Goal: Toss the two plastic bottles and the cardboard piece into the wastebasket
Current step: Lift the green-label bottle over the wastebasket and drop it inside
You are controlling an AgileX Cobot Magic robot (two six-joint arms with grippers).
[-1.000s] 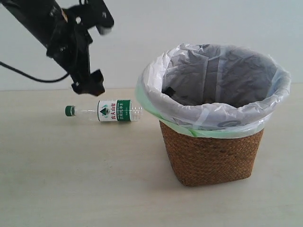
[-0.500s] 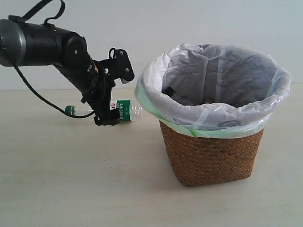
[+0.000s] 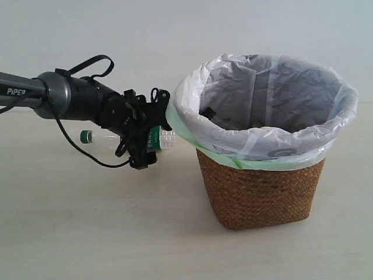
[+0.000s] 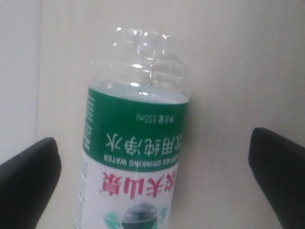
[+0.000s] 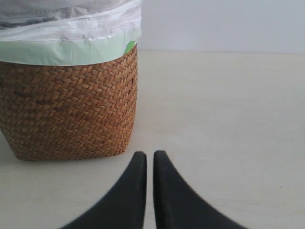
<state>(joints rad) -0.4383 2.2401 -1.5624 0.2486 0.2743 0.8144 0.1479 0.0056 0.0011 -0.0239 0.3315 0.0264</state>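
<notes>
The left gripper (image 4: 152, 179) stands wide open astride the green-labelled bottle (image 4: 136, 138), which lies on its side just beside the wastebasket (image 3: 262, 192), perhaps touching its bag (image 3: 268, 140). The right gripper (image 5: 148, 191), jaws pressed together on nothing, sits low near the wastebasket's base.

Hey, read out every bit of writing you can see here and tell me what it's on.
"PiPER": left arm.
"农夫山泉", red: label of the bottle, seen upside down.
"用纯净水", "DRINKING WATER": same label's green band.
"550ml": same label, small, roughly legible.
Grey mark on the bag lining the wastebasket: unreadable.
</notes>
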